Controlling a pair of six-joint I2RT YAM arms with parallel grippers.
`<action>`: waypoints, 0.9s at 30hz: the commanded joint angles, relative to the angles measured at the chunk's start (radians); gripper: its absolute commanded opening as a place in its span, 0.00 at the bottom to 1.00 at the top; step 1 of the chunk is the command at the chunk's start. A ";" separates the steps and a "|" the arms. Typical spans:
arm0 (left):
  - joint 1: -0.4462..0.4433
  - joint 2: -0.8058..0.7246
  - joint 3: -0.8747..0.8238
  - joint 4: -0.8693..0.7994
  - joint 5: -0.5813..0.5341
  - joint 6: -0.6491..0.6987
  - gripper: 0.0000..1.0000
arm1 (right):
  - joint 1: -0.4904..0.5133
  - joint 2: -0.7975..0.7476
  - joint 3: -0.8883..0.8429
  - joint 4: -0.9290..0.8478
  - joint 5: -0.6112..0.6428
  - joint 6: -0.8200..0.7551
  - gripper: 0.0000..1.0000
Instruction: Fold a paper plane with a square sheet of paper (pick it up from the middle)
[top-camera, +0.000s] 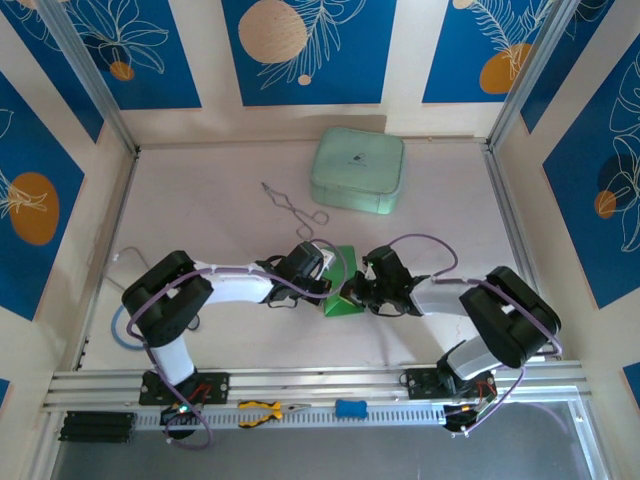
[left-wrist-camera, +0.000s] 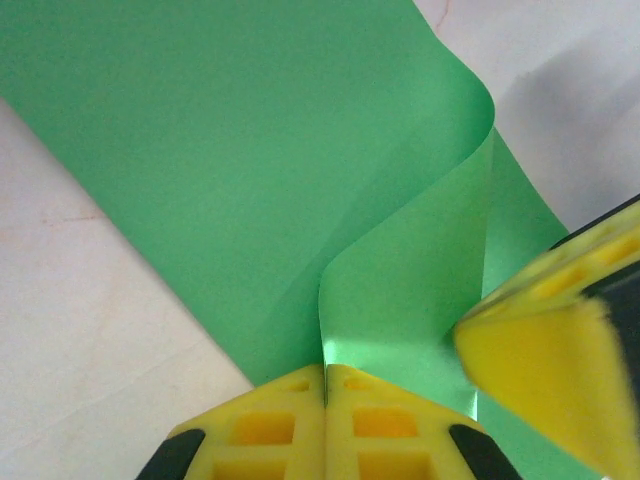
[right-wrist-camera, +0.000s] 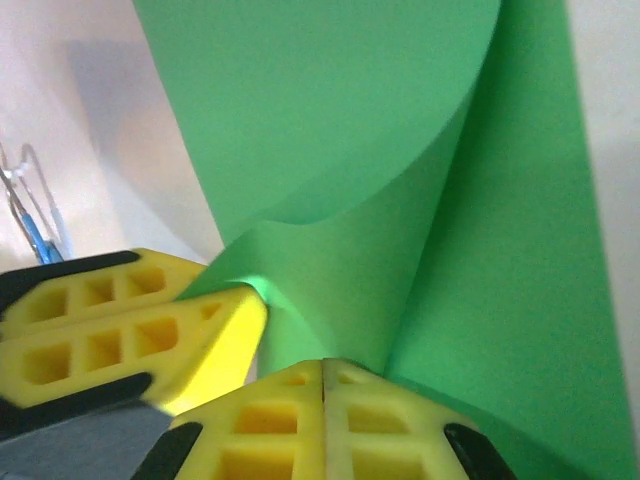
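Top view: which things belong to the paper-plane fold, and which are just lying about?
Job in hand:
- green paper sheet, curled over mid-table

Lying about:
- mint-green case
- thin metal tongs
- yellow-handled pliers on the front rail
- small blue item on the same rail

From above, the light is bright, even and soft. My arms drop only faint, diffuse shadows on the table (top-camera: 200, 200), and the uprights (top-camera: 93, 85) lean outward toward 11 and 1 o'clock. In my left wrist view the square sheet of paper (left-wrist-camera: 230, 170) is sharp, with a pale sheen at 6 o'clock. A grey shadow lies at 2 o'clock, and my right finger (left-wrist-camera: 545, 365) at 4 o'clock is blurred. In my right wrist view the table looks washed out at 3 o'clock, and a soft shadow sits at 10 o'clock.
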 joint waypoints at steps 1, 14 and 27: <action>0.010 0.032 0.003 -0.063 0.012 0.016 0.00 | -0.028 -0.054 0.047 -0.060 -0.034 -0.035 0.00; 0.010 0.038 0.010 -0.069 0.018 0.020 0.00 | -0.064 0.073 0.044 -0.058 0.024 -0.042 0.00; 0.009 0.036 0.009 -0.077 0.018 0.025 0.00 | -0.085 0.019 0.070 -0.028 -0.027 -0.073 0.00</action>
